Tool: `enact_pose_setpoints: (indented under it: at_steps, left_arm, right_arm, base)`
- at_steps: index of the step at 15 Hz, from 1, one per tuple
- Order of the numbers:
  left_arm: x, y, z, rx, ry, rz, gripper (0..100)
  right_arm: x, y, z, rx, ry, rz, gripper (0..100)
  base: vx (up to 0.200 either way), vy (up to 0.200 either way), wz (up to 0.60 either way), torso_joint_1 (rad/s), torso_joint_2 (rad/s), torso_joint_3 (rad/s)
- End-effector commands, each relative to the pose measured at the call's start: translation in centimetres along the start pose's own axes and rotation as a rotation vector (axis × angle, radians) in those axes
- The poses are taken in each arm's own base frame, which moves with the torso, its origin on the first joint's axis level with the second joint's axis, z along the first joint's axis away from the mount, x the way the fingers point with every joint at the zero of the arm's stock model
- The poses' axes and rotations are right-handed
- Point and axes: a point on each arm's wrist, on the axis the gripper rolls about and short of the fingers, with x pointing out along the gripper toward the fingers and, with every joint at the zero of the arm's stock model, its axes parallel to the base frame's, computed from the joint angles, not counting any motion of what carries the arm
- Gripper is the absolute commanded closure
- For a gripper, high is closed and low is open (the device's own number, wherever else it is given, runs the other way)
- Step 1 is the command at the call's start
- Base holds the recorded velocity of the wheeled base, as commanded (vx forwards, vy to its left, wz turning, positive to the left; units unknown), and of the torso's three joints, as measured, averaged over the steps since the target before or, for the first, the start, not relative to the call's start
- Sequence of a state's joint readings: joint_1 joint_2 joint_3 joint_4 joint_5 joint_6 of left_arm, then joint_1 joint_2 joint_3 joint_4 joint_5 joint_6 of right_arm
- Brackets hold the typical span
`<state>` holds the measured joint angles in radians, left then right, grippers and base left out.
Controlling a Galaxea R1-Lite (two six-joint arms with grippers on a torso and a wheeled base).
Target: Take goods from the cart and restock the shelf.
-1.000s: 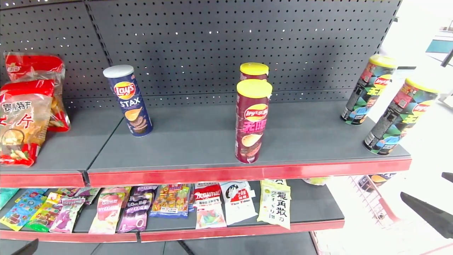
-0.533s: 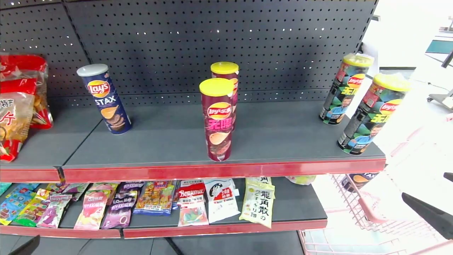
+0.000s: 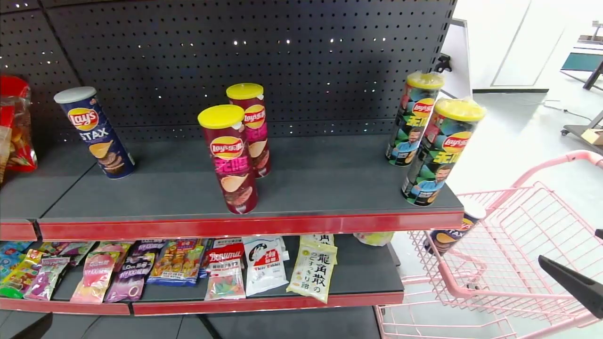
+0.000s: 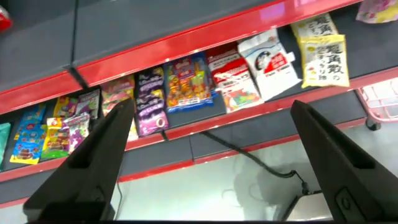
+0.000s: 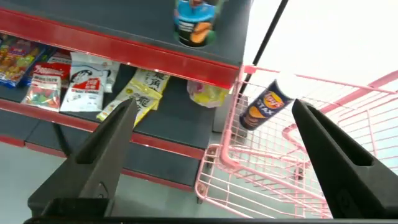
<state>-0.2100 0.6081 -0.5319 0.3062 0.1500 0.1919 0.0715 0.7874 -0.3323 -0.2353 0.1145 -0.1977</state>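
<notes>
Top shelf [image 3: 301, 188]: five cans, all upright.
- Blue can [image 3: 94, 134] stands toward the left end, near the back.
- Front maroon can [image 3: 229, 160] is at the front edge, about mid-length. Rear maroon can [image 3: 250, 129] is just behind it.
- Front green can [image 3: 442, 153] is at the right front corner. Rear green can [image 3: 415, 120] is just behind it, close to the right end.
- Red bags [image 3: 14, 127] lie on the adjoining shelf section past the left end.

Lower shelf [image 3: 367, 278]: a row of flat packets [image 3: 264, 263] along the front edge.

Cart [image 3: 518, 235]: a pink wire cart off the right end of the shelves. One cart can [image 5: 264, 106], dark blue, lies tilted inside it, in the corner nearest the shelves. In the head view its white top shows just past the top shelf's right front corner.

Left pincer [image 4: 211, 109]: fingers wide apart, nothing between them. It hangs low in front of the lower shelf, touching nothing.

Right pincer [image 5: 212, 104]: fingers wide apart, nothing between them. It hangs over the cart's near side, well apart from the cart can.
</notes>
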Motion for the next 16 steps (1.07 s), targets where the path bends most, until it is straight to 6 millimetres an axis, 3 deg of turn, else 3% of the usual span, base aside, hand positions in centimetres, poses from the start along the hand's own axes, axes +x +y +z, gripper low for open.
enact_pose_setpoints:
  at_steps: [1,6,11,16]
  left_arm:
    - [0.16,-0.03,-0.11,0.003,0.014,0.004,0]
    - [0.18,-0.16,-0.79,0.061,0.023,0.006,0]
    - [0.11,-0.17,-0.89,0.061,0.019,0.002,0]
    - [-0.07,-0.2,-1.07,0.103,0.007,-0.003,0]
  right_arm:
    - [-0.21,0.01,-0.04,-0.001,-0.008,-0.003,0]
    - [-0.27,0.02,-0.03,-0.001,-0.011,-0.004,0]
    - [-0.18,0.01,-0.04,0.0,-0.006,-0.003,0]
    - [-0.03,0.01,-0.07,0.0,0.001,0.0,0]
  base:
    - [0.0,0.0,0.0,0.0,0.0,0.0]
    - [0.0,0.0,0.0,0.0,0.0,0.0]
    - [0.2,0.0,0.0,-0.004,0.0,0.001]
    - [0.0,-0.04,0.0,0.0,0.0,0.001]
